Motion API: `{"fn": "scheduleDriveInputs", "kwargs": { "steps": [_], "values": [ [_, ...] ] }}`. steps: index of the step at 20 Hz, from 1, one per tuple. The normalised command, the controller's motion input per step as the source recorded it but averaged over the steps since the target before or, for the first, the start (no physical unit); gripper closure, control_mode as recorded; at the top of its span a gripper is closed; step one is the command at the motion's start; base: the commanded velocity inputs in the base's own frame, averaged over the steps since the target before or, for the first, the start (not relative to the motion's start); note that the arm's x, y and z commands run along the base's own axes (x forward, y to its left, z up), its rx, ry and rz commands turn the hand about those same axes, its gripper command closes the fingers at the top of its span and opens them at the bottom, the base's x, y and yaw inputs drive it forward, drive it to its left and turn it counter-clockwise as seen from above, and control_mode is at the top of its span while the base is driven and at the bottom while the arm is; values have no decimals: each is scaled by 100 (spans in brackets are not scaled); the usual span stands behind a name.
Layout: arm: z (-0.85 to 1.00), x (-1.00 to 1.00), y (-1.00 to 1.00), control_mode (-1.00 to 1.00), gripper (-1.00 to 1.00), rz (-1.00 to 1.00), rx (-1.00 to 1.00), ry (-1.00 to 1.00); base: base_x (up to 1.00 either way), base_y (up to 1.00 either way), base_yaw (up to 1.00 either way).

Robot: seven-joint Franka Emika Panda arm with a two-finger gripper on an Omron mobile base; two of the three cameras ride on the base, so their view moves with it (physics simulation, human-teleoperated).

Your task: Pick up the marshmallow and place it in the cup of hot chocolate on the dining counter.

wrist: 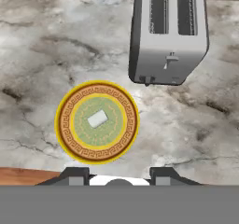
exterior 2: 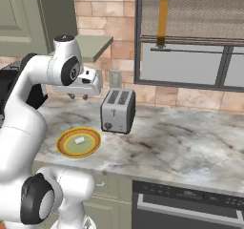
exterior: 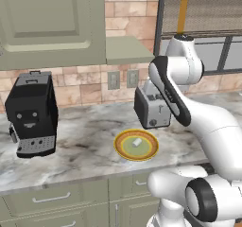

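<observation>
A: What sits nearest the front edge of the tabletop [exterior: 85, 150]?

B: The plate [exterior: 124, 150], round, with an orange patterned rim and a green centre. It lies flat on the marble, a little back from the edge.

A: And the marshmallow?

B: The marshmallow [exterior: 137, 143] lies on the plate's green centre, a small white block, touching nothing else. In the hand view it sits squarely in the middle of the plate.

A: Where is the gripper relative to the plate?

B: The gripper [exterior 2: 78, 96] hangs well above the plate, pointing down, apart from it and from the marshmallow. Its two dark tips show at the bottom of the hand view with a gap between them and nothing in that gap; the fingers stand somewhat apart, holding nothing.

A: What lies beyond the plate?

B: The toaster [exterior: 151, 109], silver with two slots, stands upright just behind the plate and a little to its right, near but not touching it.

A: Anything to the plate's left?

B: A black coffee machine [exterior: 32, 113], well apart from the plate, close to the tiled wall. Farther back, on that wall, two outlets [exterior: 122, 79] sit behind the plate.
</observation>
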Motion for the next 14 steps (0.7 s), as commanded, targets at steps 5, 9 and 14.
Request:
{"fn": "scheduleDriveInputs", "kwargs": {
  "steps": [5,9,14],
  "values": [
    [-11,-50,16,-100,-100,0,6,-1,0,0,0],
    [-54,-71,16,-100,-100,-5,10,4,0,0,0],
    [-53,-52,34,-100,-100,-37,0,18,0,0,0]
  ]
}}
